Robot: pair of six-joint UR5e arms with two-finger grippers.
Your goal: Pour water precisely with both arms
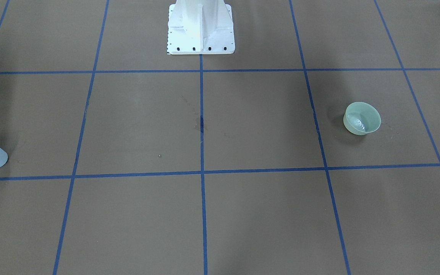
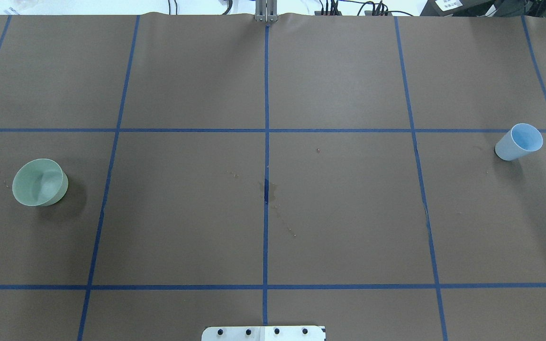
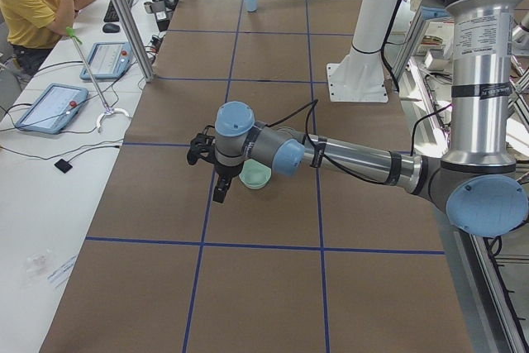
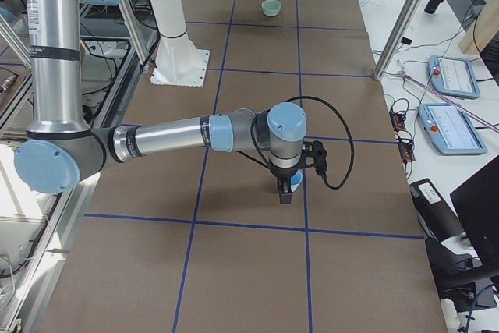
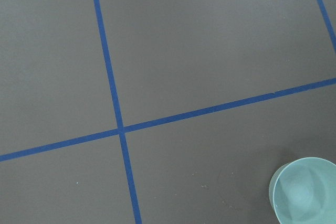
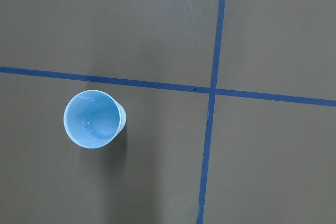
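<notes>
A pale green bowl (image 2: 40,182) stands on the robot's left side of the brown table; it also shows in the front view (image 1: 362,118) and the left wrist view (image 5: 307,190). Faint glints of water (image 1: 358,123) lie in its bottom. A pale blue cup (image 2: 519,141) stands upright on the right side, seen from above in the right wrist view (image 6: 93,119). The left gripper (image 3: 221,190) hangs high above the table, off to the bowl's side. The right gripper (image 4: 286,193) hangs high above the table, off to the cup's side. I cannot tell whether either gripper is open or shut.
The white bolted pedestal (image 1: 201,26) stands at the robot's edge, mid-table. Blue tape lines grid the brown table (image 2: 339,213). A small dark wet stain (image 2: 267,189) marks the centre. A seated person (image 3: 37,6) and tablets (image 3: 51,107) are beyond the far side.
</notes>
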